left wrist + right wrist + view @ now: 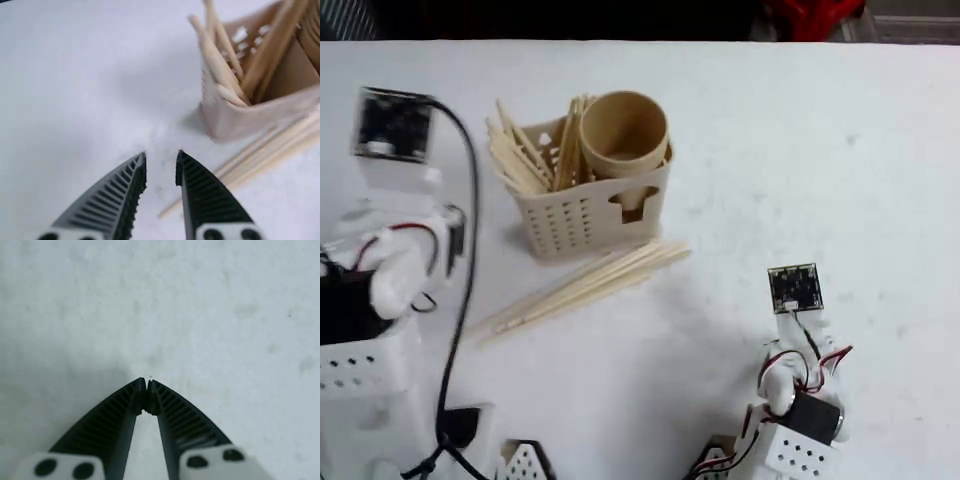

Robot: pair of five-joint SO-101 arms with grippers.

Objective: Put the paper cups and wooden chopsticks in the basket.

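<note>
Chopsticks (582, 288) are the unfinished business here: a loose bundle lies flat on the table (800, 150), just beside the front wall of the basket (575, 220). Inside the basket, a paper cup (623, 130) stands upright next to a fan of sticks (520, 155).

The left gripper (160, 170) hangs over bare table near the basket, jaws only narrowly apart and holding nothing. The right gripper (146, 390) is pinched closed on nothing, well away from the action.

The danger, I'd say, is that flat bundle. A narrow pinch may catch only a stick or two and roll the rest apart. A grab off-centre would likely let the long sticks droop and snag the rim. And coming in this close to the wall could shove the basket aside or tip it.
</note>
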